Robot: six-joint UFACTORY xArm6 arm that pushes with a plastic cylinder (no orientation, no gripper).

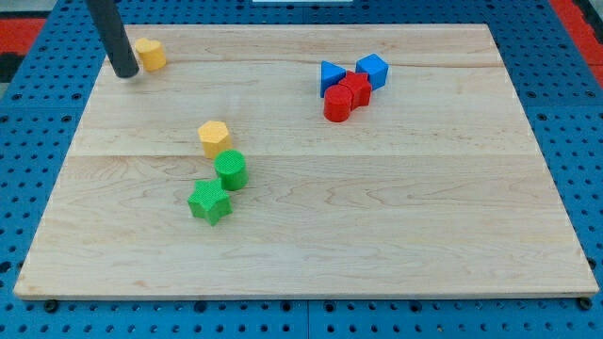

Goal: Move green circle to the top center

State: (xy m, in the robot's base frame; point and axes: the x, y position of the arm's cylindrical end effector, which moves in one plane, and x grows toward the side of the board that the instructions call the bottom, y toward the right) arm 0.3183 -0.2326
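My tip (125,72) sat at the wooden counter's (377,217) top left.
It stood just beside a yellow plastic block (150,54) (I carry no pincer), well apart from the green plastic circle (231,169).

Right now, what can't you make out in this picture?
- Rod above my tip: cut off by the view's top edge.
- Yellow block beside my tip: contact unclear.
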